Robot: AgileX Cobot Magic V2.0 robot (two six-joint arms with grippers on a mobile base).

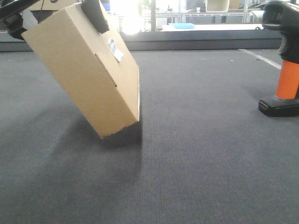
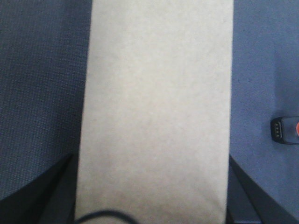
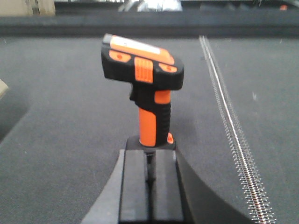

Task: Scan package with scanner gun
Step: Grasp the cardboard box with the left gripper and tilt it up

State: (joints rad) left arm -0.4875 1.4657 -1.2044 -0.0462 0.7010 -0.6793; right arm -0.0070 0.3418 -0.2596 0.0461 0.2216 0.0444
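Above carpet (image 1: 210, 154), left gripper (image 2: 152, 200) clamped on tilted package (image 1: 88, 70), right gripper (image 3: 149, 161) closed in front of scanner gun (image 3: 145, 70)

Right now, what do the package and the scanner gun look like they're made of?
The package: matte tan cardboard, judging by its folded edges and cut slot, with a white, paper-like label. The scanner gun: likely molded plastic, a matte black and orange shell, possibly rubberized.

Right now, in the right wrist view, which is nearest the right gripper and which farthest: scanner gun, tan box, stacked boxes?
From the right gripper:
1. Scanner gun, standing straight ahead.
2. Tan box, only a corner at the left edge.
3. Stacked boxes, far back, top left.
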